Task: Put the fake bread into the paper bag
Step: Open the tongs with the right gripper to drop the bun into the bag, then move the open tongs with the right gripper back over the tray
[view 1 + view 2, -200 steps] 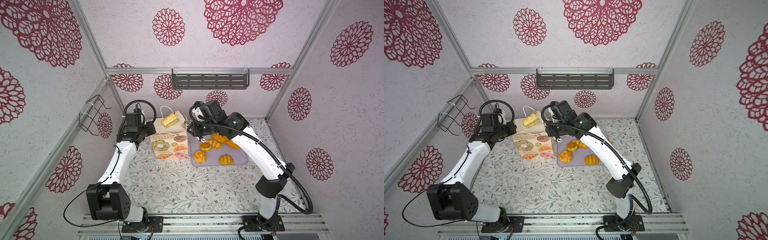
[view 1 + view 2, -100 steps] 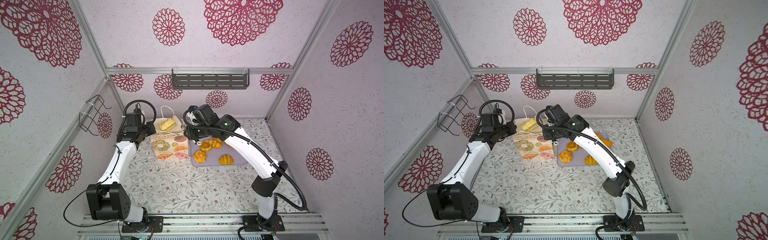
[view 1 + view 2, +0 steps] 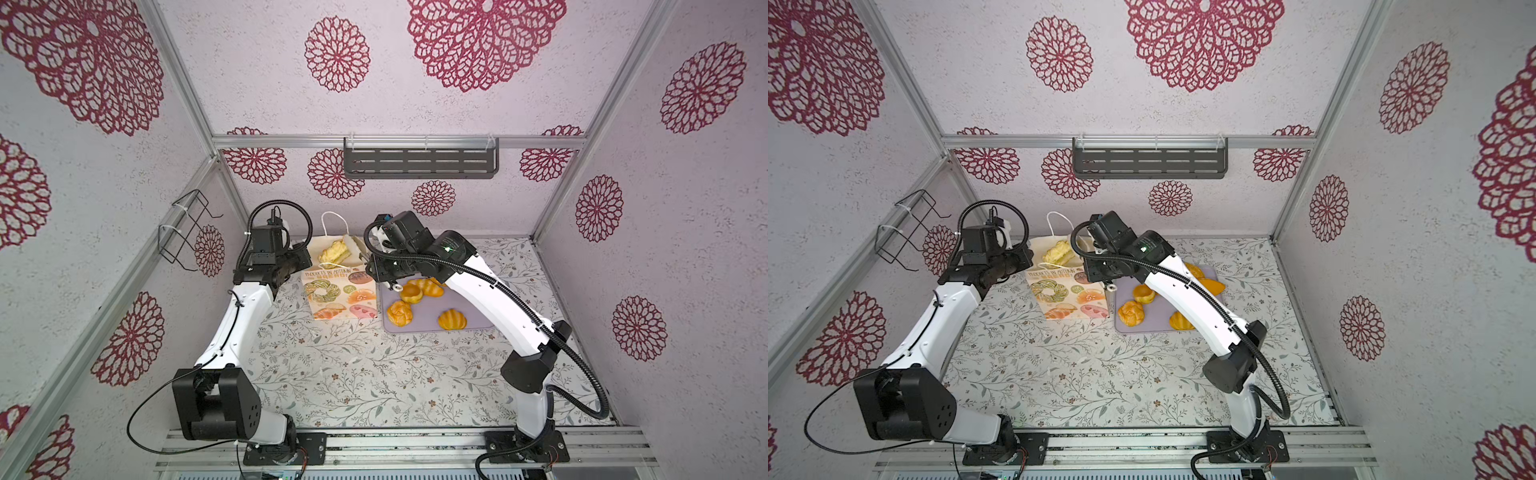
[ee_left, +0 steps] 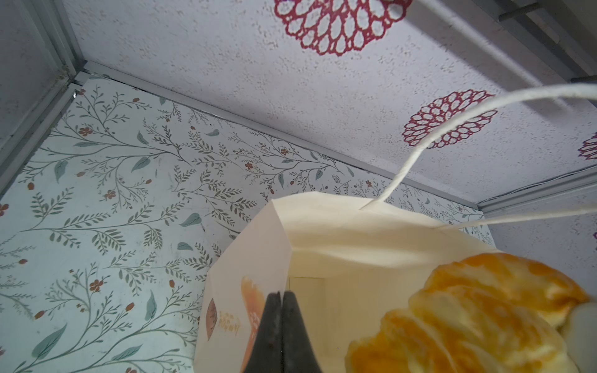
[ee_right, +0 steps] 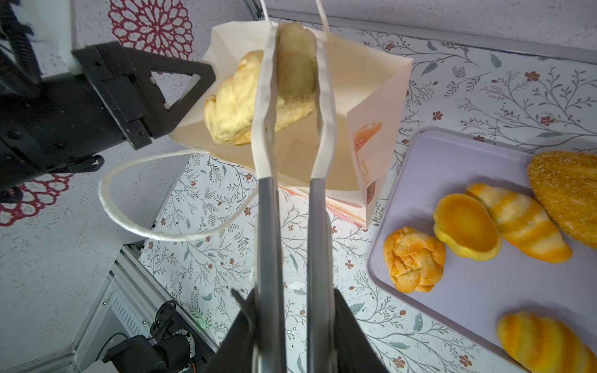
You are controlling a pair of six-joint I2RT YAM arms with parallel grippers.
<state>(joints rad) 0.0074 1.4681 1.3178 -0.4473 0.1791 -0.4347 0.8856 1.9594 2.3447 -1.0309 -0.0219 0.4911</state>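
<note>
Left hand [image 4: 282, 300] is clamped on the paper bag [image 3: 338, 295] by its side wall, I'd guess to prop the mouth open. Right hand [image 5: 295, 35] hangs over that opening, fingers [image 5: 265, 97] straddling the pale slice [image 5: 295, 67], can't tell if gripped or loose. One loaf [image 5: 232, 103] is inside, five other breads [image 5: 413, 261] sit on the tray [image 5: 468, 300].

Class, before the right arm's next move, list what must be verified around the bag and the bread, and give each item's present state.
1. Mouth of the paper bag open: ok.
2. The left gripper shut on the bag's side wall: ok.
3. The pale slice at the bag mouth, between the fingers of the right gripper: ok.
4. Slice free of those fingers: cannot tell.
5. The lilac tray emptied: not ok, five breads lie there.
</note>
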